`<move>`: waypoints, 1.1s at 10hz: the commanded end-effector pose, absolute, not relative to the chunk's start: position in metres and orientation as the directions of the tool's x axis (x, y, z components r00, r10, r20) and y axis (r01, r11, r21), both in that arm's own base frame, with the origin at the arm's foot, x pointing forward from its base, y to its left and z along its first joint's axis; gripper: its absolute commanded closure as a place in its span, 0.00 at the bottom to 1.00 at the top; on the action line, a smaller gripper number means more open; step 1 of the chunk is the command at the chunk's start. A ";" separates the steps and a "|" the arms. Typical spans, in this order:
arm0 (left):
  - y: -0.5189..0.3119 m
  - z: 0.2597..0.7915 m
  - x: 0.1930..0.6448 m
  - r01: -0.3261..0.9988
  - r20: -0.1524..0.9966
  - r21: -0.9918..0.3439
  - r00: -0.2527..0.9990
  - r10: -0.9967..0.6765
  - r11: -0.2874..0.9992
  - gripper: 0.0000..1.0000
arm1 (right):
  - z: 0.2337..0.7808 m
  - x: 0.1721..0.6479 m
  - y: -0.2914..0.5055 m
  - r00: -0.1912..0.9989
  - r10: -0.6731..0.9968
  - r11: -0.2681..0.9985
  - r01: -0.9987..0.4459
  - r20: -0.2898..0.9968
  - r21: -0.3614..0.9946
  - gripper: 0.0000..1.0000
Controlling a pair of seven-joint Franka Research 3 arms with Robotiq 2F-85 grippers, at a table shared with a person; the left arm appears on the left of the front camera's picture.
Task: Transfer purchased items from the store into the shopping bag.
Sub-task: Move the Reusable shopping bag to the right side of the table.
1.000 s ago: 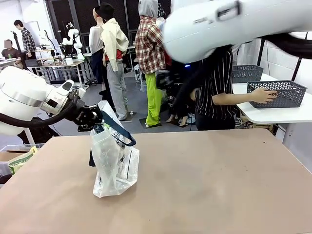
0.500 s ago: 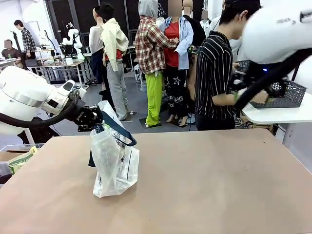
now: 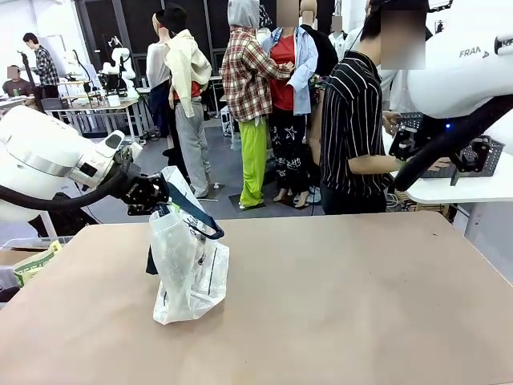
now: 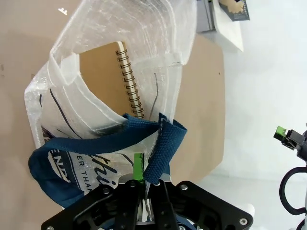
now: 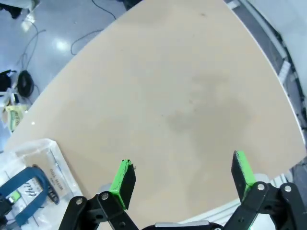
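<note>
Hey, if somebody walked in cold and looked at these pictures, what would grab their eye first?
Probably the shopping bag standing on the left of the brown table, its navy handle pinched by the left pincer. Inside it, the left wrist view shows a tan spiral-bound notebook. The right pincer hangs open above bare tabletop, while a person in a striped shirt stands beyond the table's far edge.

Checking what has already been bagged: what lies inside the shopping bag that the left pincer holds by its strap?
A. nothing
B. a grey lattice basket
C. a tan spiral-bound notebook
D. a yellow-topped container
C: the left wrist view looks into the open shopping bag and shows a tan spiral-bound notebook inside, while the left pincer is shut on the navy strap.
</note>
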State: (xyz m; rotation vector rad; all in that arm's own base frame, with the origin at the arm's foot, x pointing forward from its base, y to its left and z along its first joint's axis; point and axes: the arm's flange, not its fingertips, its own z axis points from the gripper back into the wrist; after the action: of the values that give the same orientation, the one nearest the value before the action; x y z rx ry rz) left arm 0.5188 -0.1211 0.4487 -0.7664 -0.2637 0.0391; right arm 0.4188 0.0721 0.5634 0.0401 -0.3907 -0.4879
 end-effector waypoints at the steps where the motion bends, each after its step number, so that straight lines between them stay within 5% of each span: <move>1: -0.112 0.459 0.516 0.077 0.257 -0.663 0.958 0.130 0.745 1.00 | 0.564 0.418 0.071 0.823 -0.452 0.891 0.432 0.344 0.138 0.00; 7: -0.038 0.535 0.485 0.014 0.400 -0.556 0.881 0.253 0.831 1.00 | 0.564 0.418 0.071 0.823 -0.452 0.891 0.432 0.344 0.138 0.00; 11: 0.025 0.556 0.487 -0.183 0.390 -0.457 0.838 0.381 0.870 1.00 | 0.564 0.418 0.071 0.823 -0.452 0.891 0.432 0.344 0.138 0.00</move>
State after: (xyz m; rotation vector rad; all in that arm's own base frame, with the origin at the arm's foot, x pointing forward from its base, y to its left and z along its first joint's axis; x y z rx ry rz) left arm 0.4848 0.0163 0.5394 -0.4699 -0.4848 0.2367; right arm 0.4197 0.0718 0.5652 0.0400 -0.3931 -0.4836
